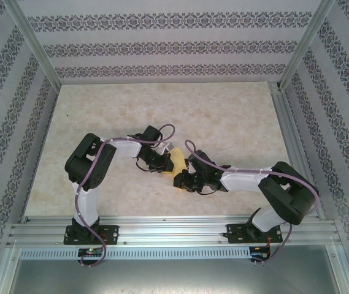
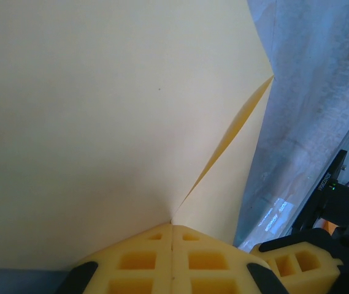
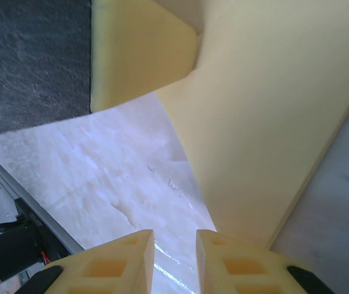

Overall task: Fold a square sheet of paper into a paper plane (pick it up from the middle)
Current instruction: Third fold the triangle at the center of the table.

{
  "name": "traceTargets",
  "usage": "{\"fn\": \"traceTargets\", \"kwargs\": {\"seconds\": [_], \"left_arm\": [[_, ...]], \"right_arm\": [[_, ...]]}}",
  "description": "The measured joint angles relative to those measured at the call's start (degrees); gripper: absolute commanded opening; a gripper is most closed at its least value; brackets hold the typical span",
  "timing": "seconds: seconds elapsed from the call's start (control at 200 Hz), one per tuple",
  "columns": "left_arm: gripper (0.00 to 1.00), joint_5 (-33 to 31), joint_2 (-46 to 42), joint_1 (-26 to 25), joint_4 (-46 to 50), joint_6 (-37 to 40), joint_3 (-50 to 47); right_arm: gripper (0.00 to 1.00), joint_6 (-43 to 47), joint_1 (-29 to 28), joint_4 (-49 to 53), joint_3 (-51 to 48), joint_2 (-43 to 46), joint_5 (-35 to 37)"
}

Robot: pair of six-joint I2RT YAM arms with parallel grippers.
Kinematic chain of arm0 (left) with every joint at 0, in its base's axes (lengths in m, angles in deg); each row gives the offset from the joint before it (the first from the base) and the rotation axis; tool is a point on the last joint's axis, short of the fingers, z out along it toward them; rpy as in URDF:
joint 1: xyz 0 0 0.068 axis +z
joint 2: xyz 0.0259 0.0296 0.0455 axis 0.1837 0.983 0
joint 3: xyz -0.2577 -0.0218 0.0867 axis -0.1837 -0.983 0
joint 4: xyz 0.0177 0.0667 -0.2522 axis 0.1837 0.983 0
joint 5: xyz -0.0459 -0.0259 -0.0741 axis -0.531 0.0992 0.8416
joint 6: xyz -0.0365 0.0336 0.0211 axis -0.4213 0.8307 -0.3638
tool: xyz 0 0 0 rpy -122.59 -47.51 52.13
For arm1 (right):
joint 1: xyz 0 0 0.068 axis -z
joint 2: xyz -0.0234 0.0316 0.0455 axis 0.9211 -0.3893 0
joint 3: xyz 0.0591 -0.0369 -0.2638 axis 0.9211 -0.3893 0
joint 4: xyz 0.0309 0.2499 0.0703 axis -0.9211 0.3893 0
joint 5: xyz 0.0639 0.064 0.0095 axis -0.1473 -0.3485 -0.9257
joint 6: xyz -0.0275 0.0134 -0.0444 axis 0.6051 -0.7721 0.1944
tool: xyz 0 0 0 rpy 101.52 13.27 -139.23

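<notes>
The yellow sheet of paper (image 1: 178,163) lies on the table between the two arms. My left gripper (image 2: 172,224) is shut on it, right where a fold line (image 2: 223,147) runs up the sheet (image 2: 100,122). From this close I cannot tell whether it has the paper plane's shape. My right gripper (image 3: 175,236) is open, with bare table showing between its fingers. The paper (image 3: 272,122) passes beneath its right finger. In the top view the left gripper (image 1: 164,165) and right gripper (image 1: 182,182) almost meet at the sheet.
The beige marbled table (image 1: 162,110) has an aluminium frame rail (image 1: 174,223) along its near edge and patterned walls on three sides. A left finger (image 3: 137,55) crosses the top of the right wrist view. A right finger (image 2: 297,263) shows at the lower right of the left wrist view.
</notes>
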Motion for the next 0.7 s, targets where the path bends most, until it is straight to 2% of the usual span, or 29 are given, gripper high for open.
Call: {"fn": "traceTargets", "kwargs": {"seconds": [0.235,0.405,0.555,0.699], "left_arm": [[0.03,0.0,0.0,0.0,0.0,0.0,0.0],[0.03,0.0,0.0,0.0,0.0,0.0,0.0],[0.03,0.0,0.0,0.0,0.0,0.0,0.0],[0.03,0.0,0.0,0.0,0.0,0.0,0.0]], "right_arm": [[0.25,-1.0,-0.3,-2.6,-0.4,-3.2,-0.6],[0.26,-0.7,0.6,0.5,-0.4,0.3,-0.2],[0.26,1.8,8.4,2.6,0.7,7.0,0.7],[0.25,3.9,15.3,1.2,2.4,4.9,0.4]]}}
